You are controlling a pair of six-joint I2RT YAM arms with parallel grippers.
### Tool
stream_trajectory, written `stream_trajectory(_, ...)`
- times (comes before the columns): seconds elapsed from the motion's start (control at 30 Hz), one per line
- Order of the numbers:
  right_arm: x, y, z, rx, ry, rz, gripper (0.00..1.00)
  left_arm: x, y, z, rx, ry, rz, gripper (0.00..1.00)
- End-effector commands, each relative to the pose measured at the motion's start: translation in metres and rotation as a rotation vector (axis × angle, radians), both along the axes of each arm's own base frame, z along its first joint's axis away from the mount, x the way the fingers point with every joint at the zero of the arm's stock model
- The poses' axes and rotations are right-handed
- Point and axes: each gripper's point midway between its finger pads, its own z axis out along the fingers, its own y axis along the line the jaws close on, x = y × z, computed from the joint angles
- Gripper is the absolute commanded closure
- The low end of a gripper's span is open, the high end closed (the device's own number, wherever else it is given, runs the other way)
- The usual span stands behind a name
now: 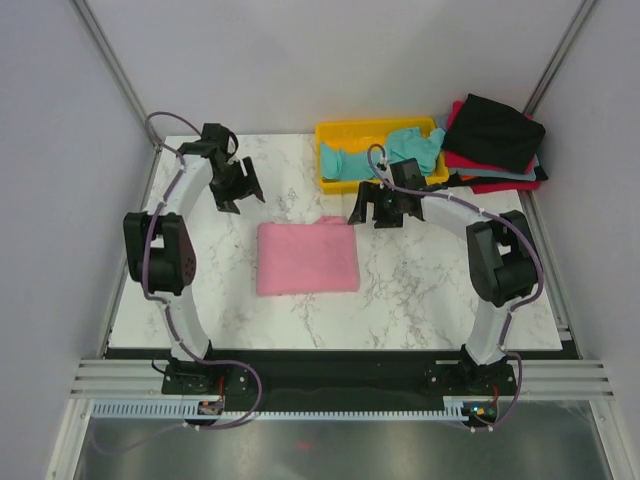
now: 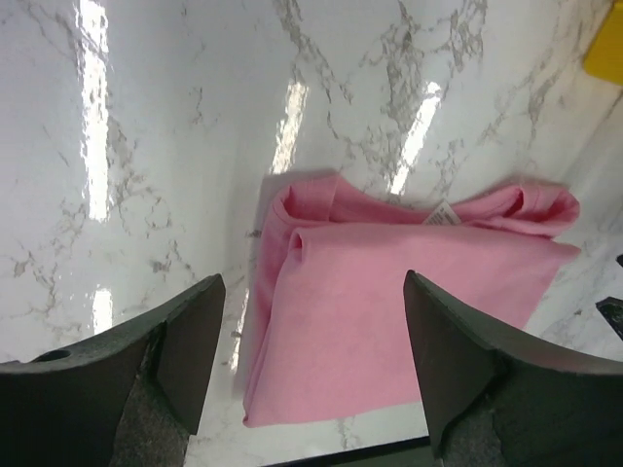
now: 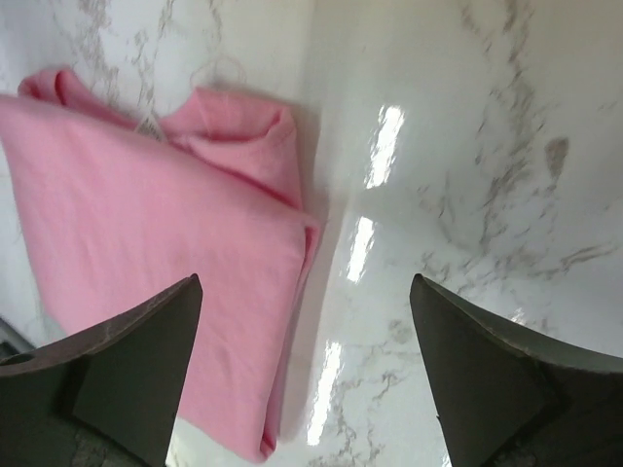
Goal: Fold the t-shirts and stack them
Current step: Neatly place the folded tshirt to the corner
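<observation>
Pink t-shirt (image 1: 307, 258) folded flat, rectangular

A glossy white marble-veined table (image 1: 430, 300) stands between plain pale-grey walls (image 1: 50, 120), light glinting off it.

A yellow tray (image 1: 370, 126) sits at the far edge of the marble table (image 1: 420, 300).
</observation>
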Motion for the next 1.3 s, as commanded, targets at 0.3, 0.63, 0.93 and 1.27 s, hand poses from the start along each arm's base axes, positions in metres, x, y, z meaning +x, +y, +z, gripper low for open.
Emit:
stream_trajectory(0.3,-0.046,0.040,-0.029,0.292,0.033,0.155,0.02,-0.097,-0.001,0.045,-0.066,-0.144,-0.031,0.23)
stream_trajectory(0.63,-0.050,0.093,-0.072,0.278,0.182,0.266,0.59,-0.151,0.005,0.054,-0.055,-0.223,-0.056,0.23)
stream_trajectory(0.93,-0.037,0.105,-0.047,0.379,0.104,0.304,1.00,-0.163,0.008,0.042,-0.043,-0.285,-0.083,0.25)
stream_trajectory(1.27,0.010,0.023,0.025,0.185,-0.059,0.231,1.00,-0.166,0.006,0.059,-0.059,-0.416,-0.092,0.25)
